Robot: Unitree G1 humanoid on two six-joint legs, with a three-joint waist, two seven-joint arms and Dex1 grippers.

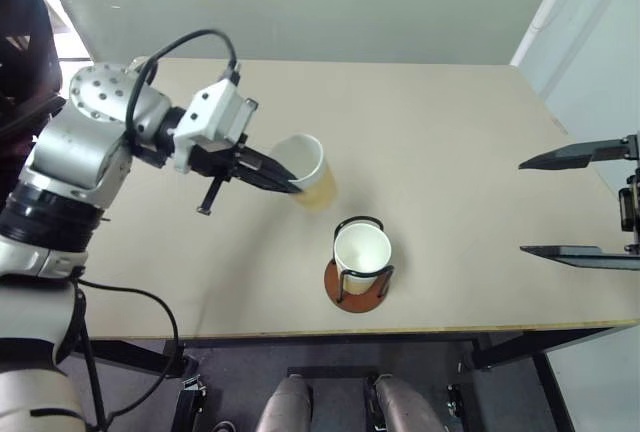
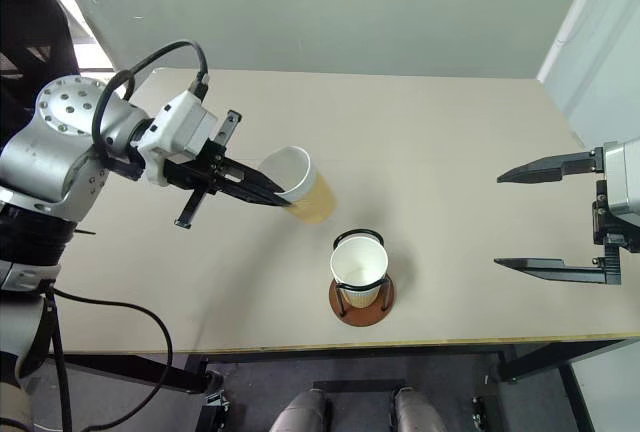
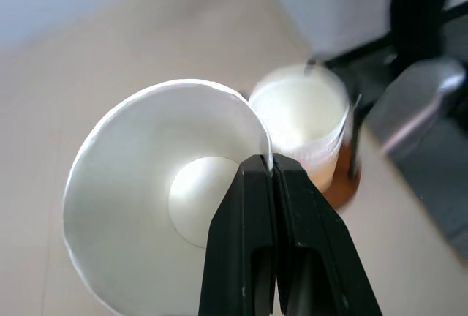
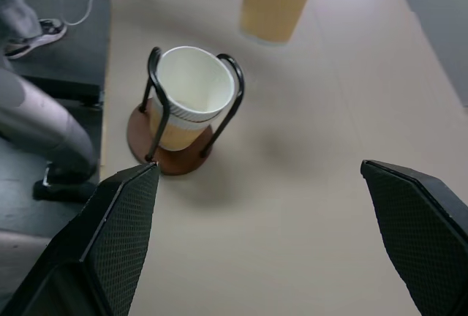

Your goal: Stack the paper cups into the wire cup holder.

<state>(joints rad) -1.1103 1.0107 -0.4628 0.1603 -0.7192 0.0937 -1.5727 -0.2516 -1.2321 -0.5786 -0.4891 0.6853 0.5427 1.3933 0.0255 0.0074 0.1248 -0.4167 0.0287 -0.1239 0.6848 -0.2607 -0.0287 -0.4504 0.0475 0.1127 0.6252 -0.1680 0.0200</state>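
From the head camera, the left gripper (image 1: pixel 288 184) is pinching the rim of a paper cup (image 1: pixel 306 169) between its closed fingers, carrying it tilted above the beige table (image 1: pixel 450 152), its white inside facing up and toward the arm. Just beyond it, nearer the table's front edge, the wire cup holder (image 1: pixel 358 270) is standing upright with a second cup (image 1: pixel 361 252) sitting inside its black loops. At the table's right edge, the right gripper (image 2: pixel 548 217) is hovering well apart from the holder with its two fingers spread wide and holding nothing. In the left wrist view, the black fingers (image 3: pixel 252 243) are pressing together on the near wall of the held cup, and the holder with its cup is showing just behind the rim. In the right wrist view, the spread fingers (image 4: pixel 121 243) are framing the holder (image 4: pixel 175 156) on its reddish-brown base, while the lifted cup's tan side (image 4: pixel 274 1) is hanging farther off.
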